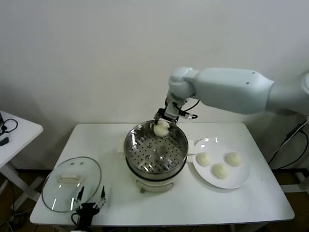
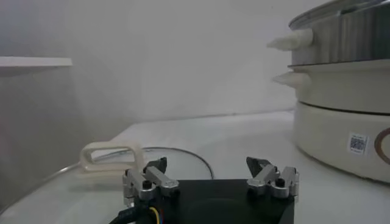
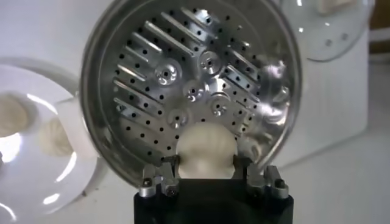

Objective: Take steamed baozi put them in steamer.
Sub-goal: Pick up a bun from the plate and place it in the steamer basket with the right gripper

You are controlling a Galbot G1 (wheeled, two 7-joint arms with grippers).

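The steamer (image 1: 156,153) is a shiny perforated steel basket on a white cooker base at the table's middle. My right gripper (image 1: 164,124) hangs over its far rim, shut on a cream-white baozi (image 1: 161,128). In the right wrist view the baozi (image 3: 206,150) sits between the fingers (image 3: 163,173) above the steamer's perforated floor (image 3: 195,91). Three more baozi (image 1: 220,170) lie on the white plate (image 1: 240,180) to the steamer's right. My left gripper (image 1: 90,198) is open and empty at the table's front left edge; it also shows in the left wrist view (image 2: 210,173).
A round glass lid (image 1: 71,182) with a white handle lies flat at the front left, beside my left gripper; it also shows in the left wrist view (image 2: 109,159). A small white side table (image 1: 12,133) stands to the left. The cooker base (image 2: 341,131) fills that view's edge.
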